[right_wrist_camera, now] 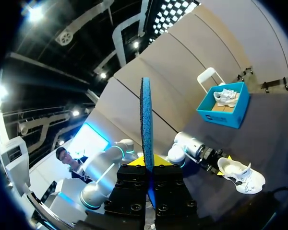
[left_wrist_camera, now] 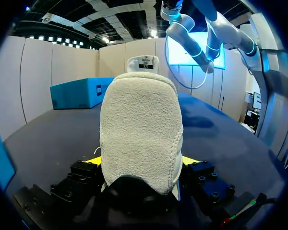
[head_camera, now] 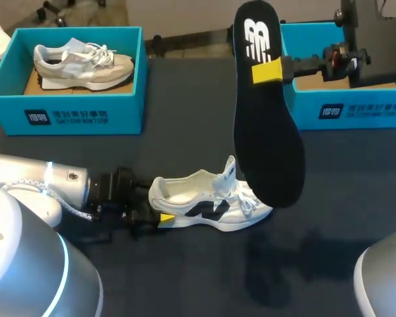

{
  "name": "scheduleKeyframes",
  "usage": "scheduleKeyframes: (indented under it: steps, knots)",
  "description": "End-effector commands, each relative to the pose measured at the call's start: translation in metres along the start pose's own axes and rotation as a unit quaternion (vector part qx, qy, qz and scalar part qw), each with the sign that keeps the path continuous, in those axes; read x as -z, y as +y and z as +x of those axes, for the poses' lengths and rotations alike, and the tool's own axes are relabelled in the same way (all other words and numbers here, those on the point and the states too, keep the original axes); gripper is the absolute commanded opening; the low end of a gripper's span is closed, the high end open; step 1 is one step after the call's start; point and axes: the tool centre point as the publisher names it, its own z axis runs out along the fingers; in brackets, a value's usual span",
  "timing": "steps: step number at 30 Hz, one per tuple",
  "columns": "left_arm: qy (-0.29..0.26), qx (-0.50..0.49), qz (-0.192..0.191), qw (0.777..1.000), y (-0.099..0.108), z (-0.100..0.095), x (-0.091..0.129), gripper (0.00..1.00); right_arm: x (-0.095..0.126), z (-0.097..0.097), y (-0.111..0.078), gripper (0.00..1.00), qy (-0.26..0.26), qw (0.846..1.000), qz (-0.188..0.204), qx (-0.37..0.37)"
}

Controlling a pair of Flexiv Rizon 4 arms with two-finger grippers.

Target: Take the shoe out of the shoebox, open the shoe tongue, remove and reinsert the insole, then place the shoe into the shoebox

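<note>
Shoebox [head_camera: 66, 117] holding 1 shoe [head_camera: 82, 65], left fingers [head_camera: 165, 218] clamped on sneaker [head_camera: 211, 205] heel, right fingers [head_camera: 267, 70] gripping insole [head_camera: 267, 145]

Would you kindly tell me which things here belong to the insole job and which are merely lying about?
In the job: white sneaker, heel in left gripper; black insole in right gripper; right shoebox.
Lying about: left shoebox, holding a beige sneaker.
</note>
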Motion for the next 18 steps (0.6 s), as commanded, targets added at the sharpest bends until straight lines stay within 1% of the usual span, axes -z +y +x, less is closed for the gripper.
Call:
scheduleKeyframes:
  steps: [1,3,4,5,6,7,11,16,17,18]
  knots:
    - [-0.001,0.002,-0.005,1.000,-0.003,0.001,0.002,0.00,-0.003,-0.001,0.001,0.00,-0.001,1.000,0.000,-0.001]
    - [-0.002,-0.002,-0.021,1.000,-0.006,0.002,0.005,0.00,-0.003,-0.001,0.001,0.00,-0.001,1.000,0.000,-0.001]
    - [0.003,0.000,-0.022,1.000,-0.006,0.002,0.006,0.18,-0.003,-0.001,0.001,0.00,-0.001,1.000,0.000,-0.001]
    - [0.005,0.000,-0.028,1.000,-0.007,0.003,0.007,0.46,-0.003,-0.001,0.001,0.00,-0.001,1.000,0.000,-0.001]
    - [0.005,-0.004,-0.032,0.999,-0.007,0.004,0.008,0.94,-0.003,-0.001,0.001,0.00,-0.001,1.000,0.000,-0.001]
    - [0.007,-0.003,-0.035,0.999,-0.007,0.005,0.009,1.00,-0.003,-0.001,0.001,0.00,-0.001,1.000,0.000,-0.001]
    - [0.006,-0.001,-0.042,0.999,-0.008,0.005,0.011,1.00,-0.003,-0.001,0.001,0.00,-0.001,1.000,0.000,-0.001]
    - [0.003,0.000,-0.061,0.998,-0.011,0.004,0.017,1.00,-0.003,-0.001,0.001,0.00,-0.001,1.000,0.000,-0.001]
    - [0.002,0.000,-0.067,0.998,-0.013,0.004,0.018,1.00,-0.003,-0.001,0.001,0.00,-0.001,1.000,0.000,-0.001]
    - [-0.003,0.000,-0.087,0.996,-0.014,0.003,0.020,1.00,-0.003,-0.001,0.001,0.00,-0.001,1.000,0.000,-0.001]
